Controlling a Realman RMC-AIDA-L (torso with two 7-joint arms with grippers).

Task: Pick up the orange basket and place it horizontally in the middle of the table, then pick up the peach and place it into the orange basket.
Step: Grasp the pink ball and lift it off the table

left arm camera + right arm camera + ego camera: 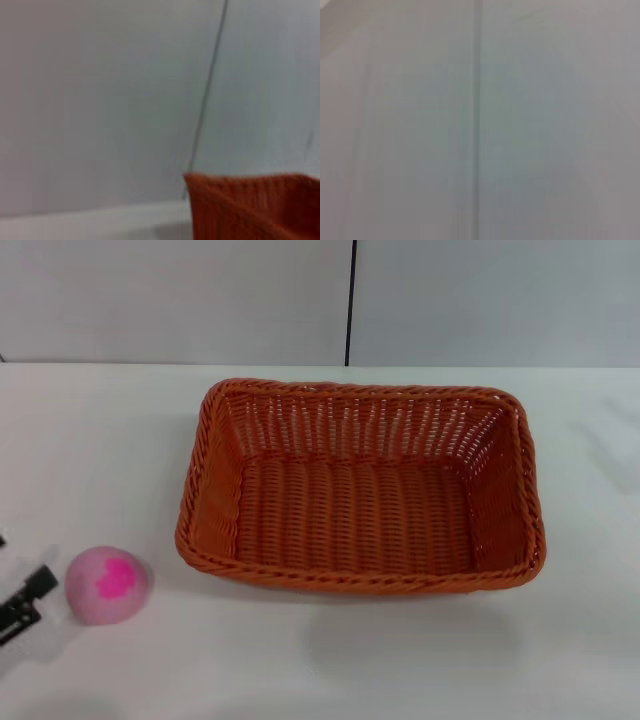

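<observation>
Peach [107, 585] is sitting on the table [90, 440] toward the near left, just off the orange basket [360, 485] but not touching it, magenta blotch facing up. Basket's already lying long-side across, roughly mid-table, open and empty, so to me the first half of the job looks done and what's left is getting the fruit in.

Left gripper [25, 602] is poking in from the left edge, right beside the peach, possibly brushing it. Only a bit of black hardware shows, so I honestly can't tell how far apart the fingers are or whether they've got anything. It doesn't look like the peach is held. Right gripper isn't visible anywhere; its wrist camera just shows blank wall.

What could go sideways, my guess:
- it's a round ball on a smooth top, so a nudge from one finger before the close could send it rolling off toward the near edge
- an off-centre pinch could squirt it out
- carrying it too low could clip the braided rim and shove the basket out of place

Count: one peach, one basket, one gripper in view.
</observation>
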